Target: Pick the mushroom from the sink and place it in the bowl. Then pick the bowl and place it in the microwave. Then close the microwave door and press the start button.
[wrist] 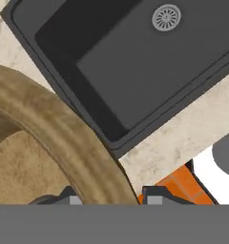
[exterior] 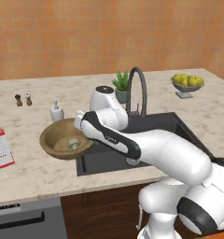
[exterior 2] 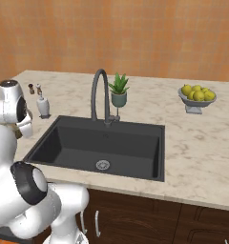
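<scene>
I see my gripper (wrist: 109, 200) clamped across the thick, grainy rim of the round wooden bowl (exterior: 62, 139), the pale mushroom (exterior: 73, 143) resting inside. The bowl is held above the speckled marble counter (exterior: 34, 168), partly over the left edge of the dark matte sink (exterior 2: 107, 147).

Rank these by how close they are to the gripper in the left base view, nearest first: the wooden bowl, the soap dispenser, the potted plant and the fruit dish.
Gripper sits at the bowl's right rim.
1. Bowl, right at the gripper, left of the sink.
2. Soap dispenser, just behind the bowl.
3. Potted plant, behind the sink by the faucet.
4. Fruit dish, far right of the counter.
</scene>
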Robot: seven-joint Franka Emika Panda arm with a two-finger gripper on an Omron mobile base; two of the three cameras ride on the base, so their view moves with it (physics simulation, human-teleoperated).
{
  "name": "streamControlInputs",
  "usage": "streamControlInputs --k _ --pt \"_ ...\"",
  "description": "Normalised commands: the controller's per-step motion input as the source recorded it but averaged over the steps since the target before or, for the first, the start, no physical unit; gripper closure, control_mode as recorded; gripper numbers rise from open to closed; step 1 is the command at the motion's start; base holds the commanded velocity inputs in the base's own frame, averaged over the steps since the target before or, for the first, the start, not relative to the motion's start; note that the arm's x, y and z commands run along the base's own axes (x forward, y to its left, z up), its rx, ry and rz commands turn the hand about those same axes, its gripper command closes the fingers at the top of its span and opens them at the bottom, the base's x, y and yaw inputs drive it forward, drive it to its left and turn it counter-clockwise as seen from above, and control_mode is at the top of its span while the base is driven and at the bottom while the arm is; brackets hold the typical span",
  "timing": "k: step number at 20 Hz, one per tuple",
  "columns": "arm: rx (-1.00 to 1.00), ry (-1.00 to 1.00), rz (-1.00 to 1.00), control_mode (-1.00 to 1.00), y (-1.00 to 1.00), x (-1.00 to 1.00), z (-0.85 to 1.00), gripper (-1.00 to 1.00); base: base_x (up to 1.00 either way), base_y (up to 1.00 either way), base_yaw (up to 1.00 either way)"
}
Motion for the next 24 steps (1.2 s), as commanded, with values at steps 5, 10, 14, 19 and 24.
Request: streamControlInputs --k 5,10,14,19,24 --pt "-0.07 0.00 -0.23 -1.00 -0.91 -0.44 0.54 1.00 0.00 0.00 0.00" --pt "0.03 -0.14 -0.34 -1.00 -0.90 -0.52 0.53 1.00 0.00 0.00 0.00" --pt "0.00 -0.07 -0.49 -1.00 -0.75 -0.34 0.44 1.00 0.00 0.00 0.00" --pt "0.18 -0.07 -0.50 -1.00 -0.64 -0.25 0.53 1.00 0.00 0.00 0.00" --pt "0.37 -0.03 -0.30 -1.00 -0.73 -0.46 0.76 1.00 0.00 0.00 0.00"
